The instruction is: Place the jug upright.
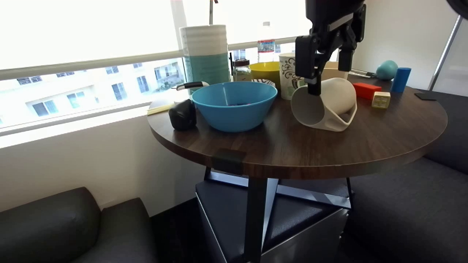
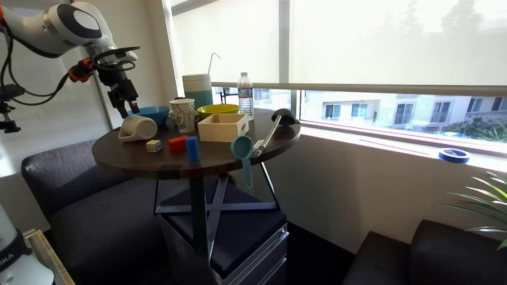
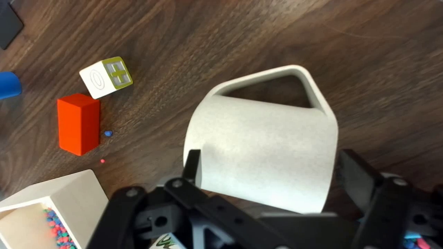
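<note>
On the tabletop [image 1: 292, 153], the jug [image 1: 342, 96] lies overturned beneath the spread claw [image 1: 329, 81].

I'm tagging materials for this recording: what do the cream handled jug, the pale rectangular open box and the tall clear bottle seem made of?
Cream handled jug: probably matte plastic, judging by its even, dull surface; ceramic isn't excluded. Pale rectangular open box: likely unvarnished wood, its straight tan walls showing no gloss. Tall clear bottle: apparently thin, shiny plastic, transparent with ribbed sides.
</note>
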Action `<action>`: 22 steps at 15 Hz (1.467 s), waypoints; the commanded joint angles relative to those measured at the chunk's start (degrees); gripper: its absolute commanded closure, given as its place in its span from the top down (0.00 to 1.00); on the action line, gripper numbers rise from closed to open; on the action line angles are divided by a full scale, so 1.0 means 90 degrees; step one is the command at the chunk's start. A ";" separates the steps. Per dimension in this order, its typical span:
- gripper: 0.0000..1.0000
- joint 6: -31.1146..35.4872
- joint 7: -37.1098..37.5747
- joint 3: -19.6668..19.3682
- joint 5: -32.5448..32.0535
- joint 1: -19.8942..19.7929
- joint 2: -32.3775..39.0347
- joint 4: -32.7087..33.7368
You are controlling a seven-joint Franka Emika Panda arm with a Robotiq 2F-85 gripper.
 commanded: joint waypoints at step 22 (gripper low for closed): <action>0.14 -0.0123 0.0203 -0.0714 -0.0196 0.0229 0.0324 0.0384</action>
